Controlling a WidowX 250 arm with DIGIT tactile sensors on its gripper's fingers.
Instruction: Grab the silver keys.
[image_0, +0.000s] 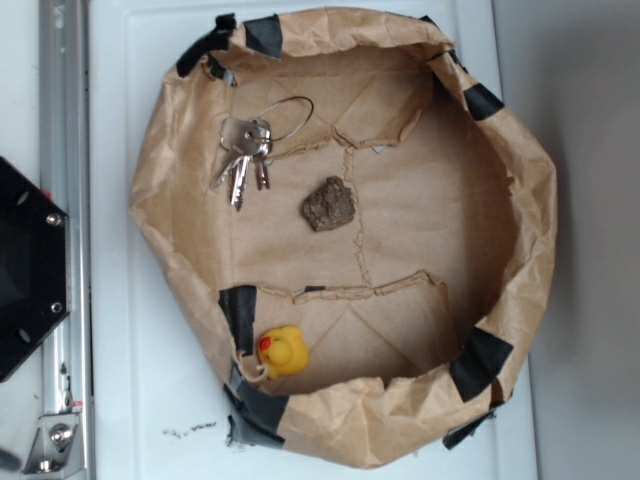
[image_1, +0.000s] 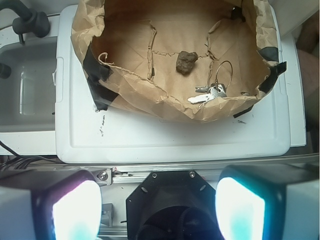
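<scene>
Well ahead of your gripper (image_1: 159, 210), a bit off to its right, the silver keys (image_1: 209, 94) sit inside the brown paper bag (image_1: 150, 102): shiny blades fanned out on a big thin wire loop, near the bag's closest wall. Fingers (image_1: 75, 210) are spread wide, pinching nothing. No readable writing anywhere. A brown rock-like lump (image_1: 186, 62) lies just beyond the keys, and a yellow rubber duck (image_0: 283, 352) is tucked well apart from them.

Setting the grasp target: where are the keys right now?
In the exterior view the keys lie in the upper-left of the paper bag, left of the brown rock; in the wrist view they sit near the bag's lower-right rim, right of the rock.
</scene>
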